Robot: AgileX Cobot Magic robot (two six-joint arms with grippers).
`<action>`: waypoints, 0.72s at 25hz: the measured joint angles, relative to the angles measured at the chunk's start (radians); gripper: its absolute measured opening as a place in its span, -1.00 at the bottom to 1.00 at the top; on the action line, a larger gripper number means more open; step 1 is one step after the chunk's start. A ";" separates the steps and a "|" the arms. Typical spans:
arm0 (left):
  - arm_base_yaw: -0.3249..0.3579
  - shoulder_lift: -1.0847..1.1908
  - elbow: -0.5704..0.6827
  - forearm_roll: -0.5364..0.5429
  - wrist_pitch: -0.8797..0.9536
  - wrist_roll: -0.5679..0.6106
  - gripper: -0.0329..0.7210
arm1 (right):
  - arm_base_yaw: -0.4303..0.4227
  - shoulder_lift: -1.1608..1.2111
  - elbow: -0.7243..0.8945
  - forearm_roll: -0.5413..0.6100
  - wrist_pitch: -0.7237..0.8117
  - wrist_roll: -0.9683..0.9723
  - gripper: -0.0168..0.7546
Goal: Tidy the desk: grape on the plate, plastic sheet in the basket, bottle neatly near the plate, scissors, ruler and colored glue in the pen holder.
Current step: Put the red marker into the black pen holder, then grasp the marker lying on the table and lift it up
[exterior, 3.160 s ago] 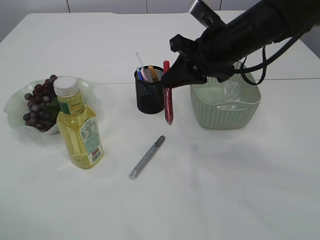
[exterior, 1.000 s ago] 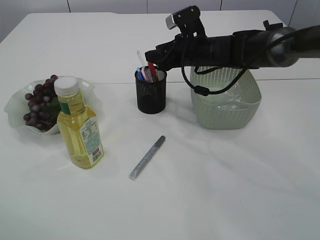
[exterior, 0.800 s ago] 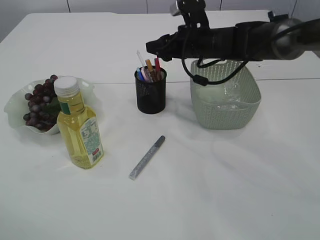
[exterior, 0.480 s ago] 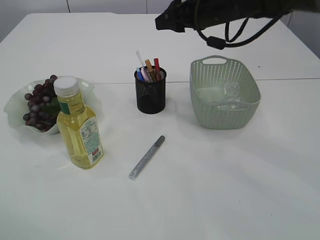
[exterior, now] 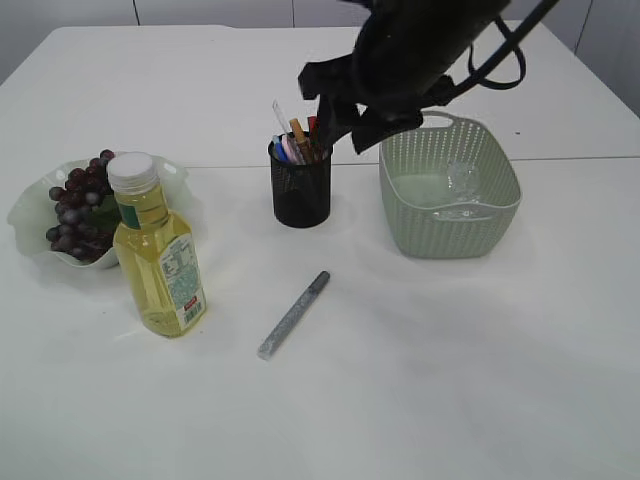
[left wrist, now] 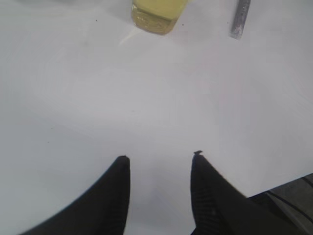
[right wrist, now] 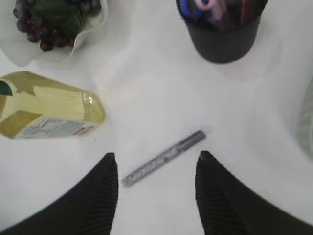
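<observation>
A silver glitter glue stick (exterior: 294,315) lies on the white table in front of the black mesh pen holder (exterior: 301,190). The holder contains a red glue stick (exterior: 313,125), a clear ruler (exterior: 281,115) and blue-handled scissors (right wrist: 188,7). My right gripper (right wrist: 156,155) hangs open high above the silver glue stick (right wrist: 164,158), holding nothing. Grapes (exterior: 78,195) sit on the wavy plate (exterior: 25,210), and the yellow bottle (exterior: 158,250) stands upright beside it. The plastic sheet (exterior: 445,190) lies in the green basket (exterior: 450,235). My left gripper (left wrist: 159,159) is open over bare table.
The right arm (exterior: 420,60) looms over the pen holder and the basket's back rim. In the left wrist view the bottle base (left wrist: 156,12) and one end of the silver glue stick (left wrist: 239,19) show at the top, and the table edge (left wrist: 274,188) at lower right.
The right arm left the red glue stick in the pen holder, rose away, then swung so its open gripper looks down at the silver glue stick. The left arm has not moved.
</observation>
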 joint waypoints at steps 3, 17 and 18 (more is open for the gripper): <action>0.000 0.000 0.000 0.000 0.000 0.000 -0.10 | 0.079 0.000 0.000 -0.071 0.026 0.178 0.01; 0.000 0.000 0.000 0.000 0.000 0.000 -0.10 | 0.178 0.130 -0.008 -0.216 0.026 0.985 -0.05; 0.000 0.000 0.000 0.000 0.000 0.000 -0.10 | 0.178 0.147 -0.016 -0.214 0.034 1.014 -0.05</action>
